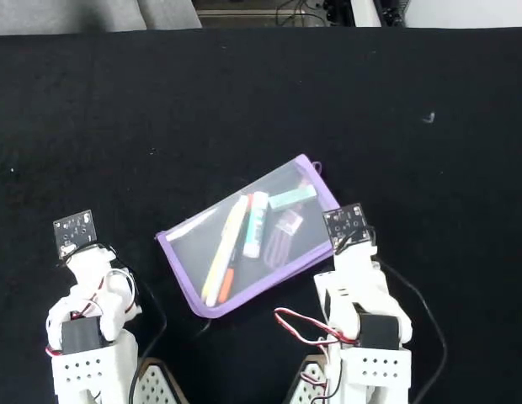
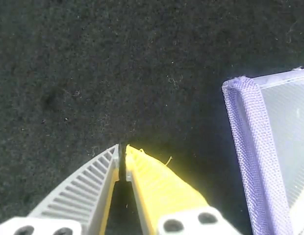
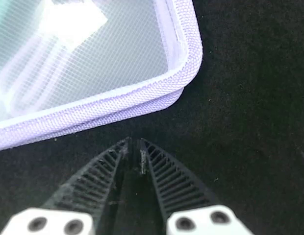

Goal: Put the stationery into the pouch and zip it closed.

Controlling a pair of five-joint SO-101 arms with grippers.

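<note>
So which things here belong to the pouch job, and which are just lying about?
Job: purple-trimmed clear mesh pouch; inside it, yellow pen, orange pen, white tube, teal eraser.
Lying about: black cloth table; cables beyond its far edge.

Light is soft and even, coming from above, so there are no hard shadows on the black bench [image 1: 244, 93] in the high view. The cloth soaks up nearly everything and reads flat dark, while the white arms [image 1: 88, 328] come out bright. The pouch [image 1: 248, 244] has a pale sheen on its clear face, and the right wrist view catches a proper white glare patch on it, plus a thin shadow under its edge. The left wrist view is no dimmer, with grainy speckle over the cloth. The left tool [image 2: 123, 151] is well lit. The right tool [image 3: 135, 147] nearly melts into the dark.
</note>
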